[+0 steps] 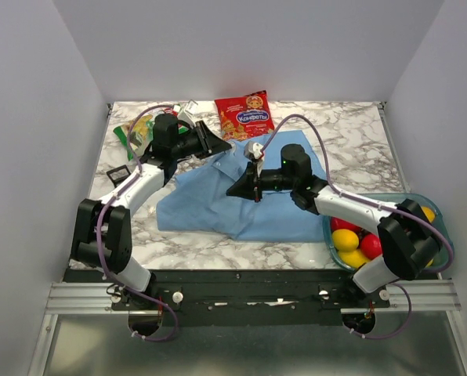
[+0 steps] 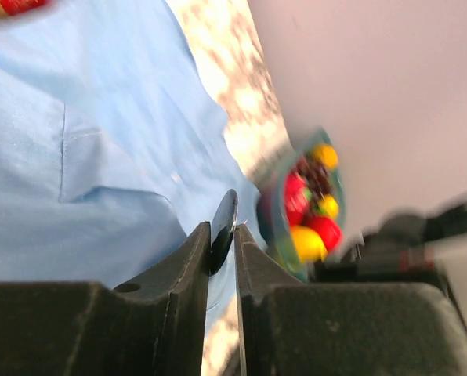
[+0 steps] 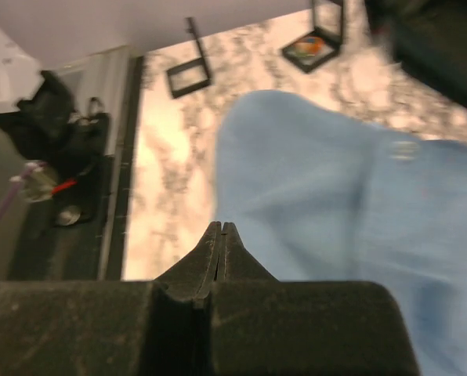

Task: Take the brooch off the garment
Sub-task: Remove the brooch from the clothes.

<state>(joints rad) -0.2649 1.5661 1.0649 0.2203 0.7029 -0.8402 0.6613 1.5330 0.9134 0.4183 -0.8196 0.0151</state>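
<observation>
The brooch [image 2: 224, 222] is a small dark round disc, seen edge-on, pinched between the fingertips of my left gripper [image 2: 222, 235]. In the top view the left gripper [image 1: 220, 146] sits over the back edge of the light blue shirt [image 1: 241, 200], near the collar. The brooch itself is too small to make out there. The shirt fills the left of the left wrist view [image 2: 77, 157]. My right gripper [image 1: 235, 190] is shut and empty, hovering over the middle of the shirt [image 3: 335, 196]. Its fingertips [image 3: 222, 229] are pressed together.
A red snack bag [image 1: 244, 115] lies behind the shirt, and a green packet [image 1: 130, 135] is at the far left. A teal bowl [image 1: 443, 235] of yellow and red fruit stands at the right, under the right arm. Small black frames [image 3: 190, 74] lie on the marble at the left.
</observation>
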